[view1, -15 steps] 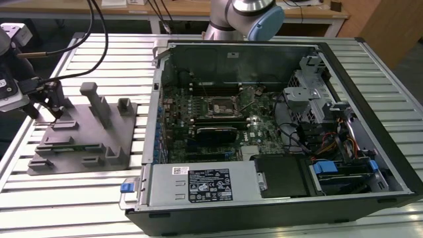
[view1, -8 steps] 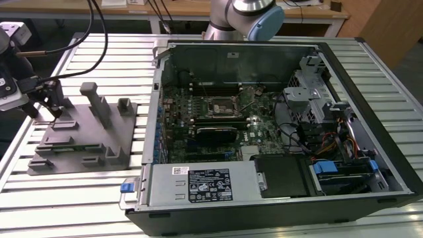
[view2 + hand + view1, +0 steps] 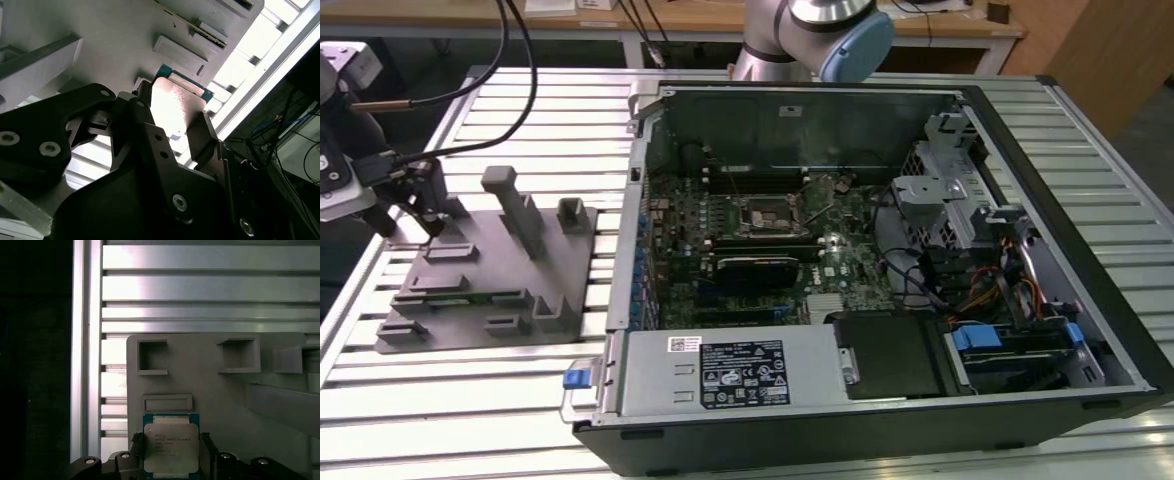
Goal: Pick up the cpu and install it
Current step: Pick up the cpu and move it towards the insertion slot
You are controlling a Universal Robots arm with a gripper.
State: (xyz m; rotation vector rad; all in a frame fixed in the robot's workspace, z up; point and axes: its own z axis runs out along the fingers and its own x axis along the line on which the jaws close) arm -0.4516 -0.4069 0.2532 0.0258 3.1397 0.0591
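Observation:
The cpu (image 3: 171, 442), a small silver square with a thin teal rim, sits between my gripper's (image 3: 171, 460) two black fingers (image 3: 134, 444), which press against its opposite edges. In the second wrist view the cpu (image 3: 176, 102) shines bright between the fingers (image 3: 200, 135). The exterior view has my gripper (image 3: 407, 228) at its left, over the far corner of the grey tray (image 3: 494, 290). Whether the cpu rests on the tray (image 3: 215, 390) or hangs just above it, I cannot tell. The motherboard socket (image 3: 765, 212) lies in the open computer case.
The open computer case (image 3: 1067, 200) takes up the middle and the exterior view's right, with a power supply (image 3: 720, 375) at its near side. Upright posts (image 3: 520, 210) rise from the tray beside my gripper. A slatted metal table (image 3: 520, 110) carries everything.

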